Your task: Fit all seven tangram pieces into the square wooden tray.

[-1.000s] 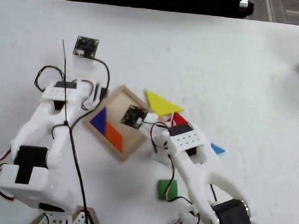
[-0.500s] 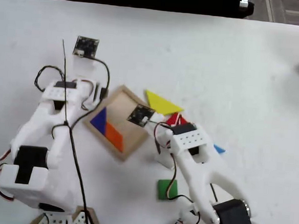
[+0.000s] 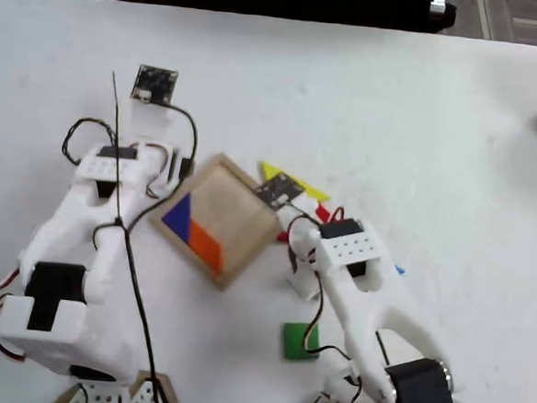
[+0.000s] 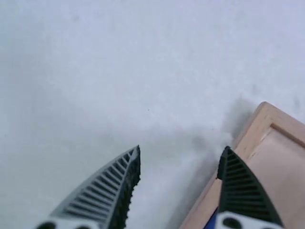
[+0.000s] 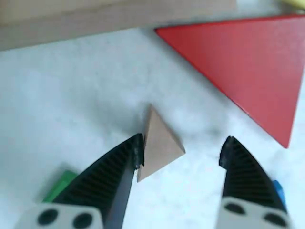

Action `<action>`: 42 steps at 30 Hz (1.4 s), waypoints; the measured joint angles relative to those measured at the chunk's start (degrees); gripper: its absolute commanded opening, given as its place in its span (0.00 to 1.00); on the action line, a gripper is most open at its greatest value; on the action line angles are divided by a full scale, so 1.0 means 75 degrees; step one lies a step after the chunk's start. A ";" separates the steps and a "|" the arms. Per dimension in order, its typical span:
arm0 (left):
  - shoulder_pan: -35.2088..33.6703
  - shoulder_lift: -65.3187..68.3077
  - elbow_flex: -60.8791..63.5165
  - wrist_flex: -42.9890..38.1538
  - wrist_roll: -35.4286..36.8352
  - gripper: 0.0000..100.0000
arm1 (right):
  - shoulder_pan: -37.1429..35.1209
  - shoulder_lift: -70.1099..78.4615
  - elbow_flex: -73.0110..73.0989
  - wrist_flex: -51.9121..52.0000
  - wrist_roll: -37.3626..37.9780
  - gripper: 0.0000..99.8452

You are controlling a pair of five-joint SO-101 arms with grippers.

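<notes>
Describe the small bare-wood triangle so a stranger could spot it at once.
Start at the square wooden tray in the middle of the table. Just off its edge, near the big red triangle, the right gripper hangs with open jaws, and the small triangle lies between them. It is plain unpainted wood, far smaller than its red neighbour.

I can read nothing on this feed — no words, numbers or labels. The wooden tray [image 3: 231, 204] and the red triangle [image 5: 243, 62] show plain faces. The small dark circuit board [image 3: 155, 84] is too fine for me to tell whether it bears any print.
</notes>
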 measured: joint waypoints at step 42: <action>0.0000 0.0000 0.0000 0.0000 0.0000 0.27 | 0.0059 0.0000 0.0105 -0.0012 -0.0445 0.06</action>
